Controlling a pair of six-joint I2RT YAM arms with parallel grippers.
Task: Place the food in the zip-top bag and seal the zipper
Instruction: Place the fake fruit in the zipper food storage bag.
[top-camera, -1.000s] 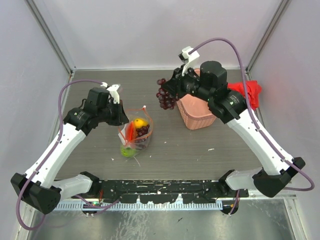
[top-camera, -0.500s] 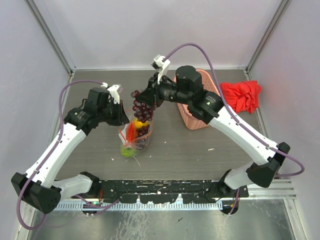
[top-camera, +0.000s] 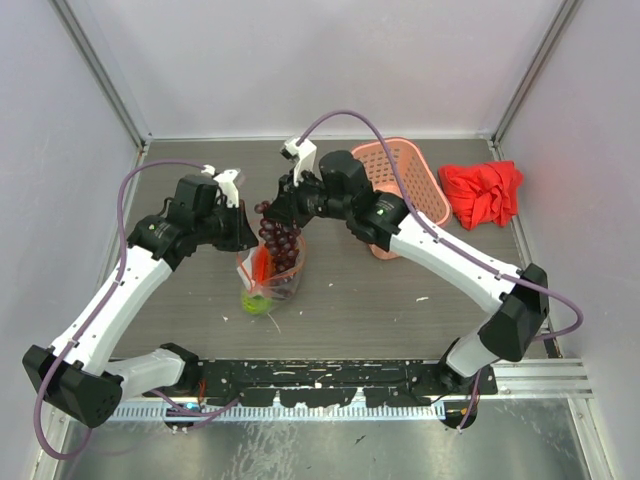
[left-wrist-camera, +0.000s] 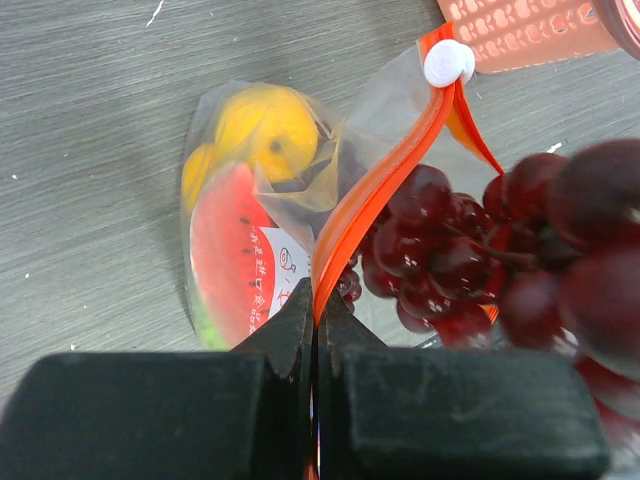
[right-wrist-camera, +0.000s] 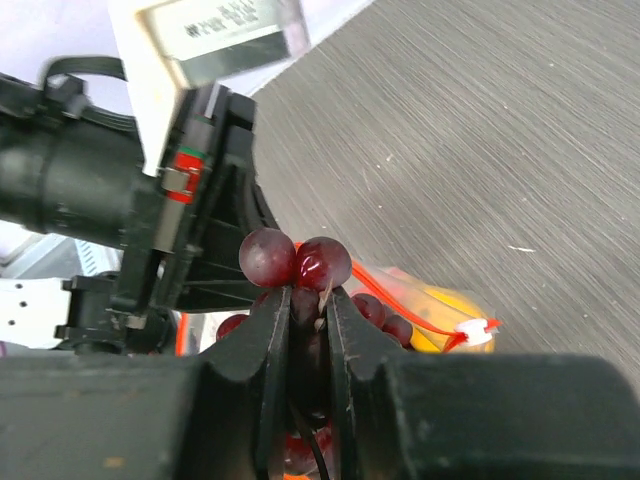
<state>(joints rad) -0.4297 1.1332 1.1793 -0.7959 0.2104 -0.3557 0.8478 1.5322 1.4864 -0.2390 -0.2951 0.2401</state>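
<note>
The clear zip-top bag (top-camera: 272, 280) lies left of centre, mouth open towards the far side. It holds a yellow piece (left-wrist-camera: 265, 125), a red watermelon-like slice (left-wrist-camera: 235, 255) and a lime-green ball (top-camera: 256, 303). My left gripper (top-camera: 244, 243) is shut on the orange-red zipper (left-wrist-camera: 375, 185) and holds the mouth edge up (left-wrist-camera: 318, 305). My right gripper (top-camera: 279, 204) is shut on the stem of the dark purple grape bunch (top-camera: 281, 236), which hangs at the bag's mouth. In the right wrist view the jaws (right-wrist-camera: 308, 296) pinch the bunch (right-wrist-camera: 295, 260) from both sides. I cannot tell how far the grapes are inside.
The pink lattice basket (top-camera: 432, 186) stands right of the bag, behind my right arm. A red cloth (top-camera: 484, 192) lies at the far right. A white slider (left-wrist-camera: 448, 62) sits at the zipper's far end. The walls close in on three sides.
My right gripper carried the grape bunch leftwards from beside the basket to the bag's mouth and lowered it. My left gripper kept its hold on the zipper.
</note>
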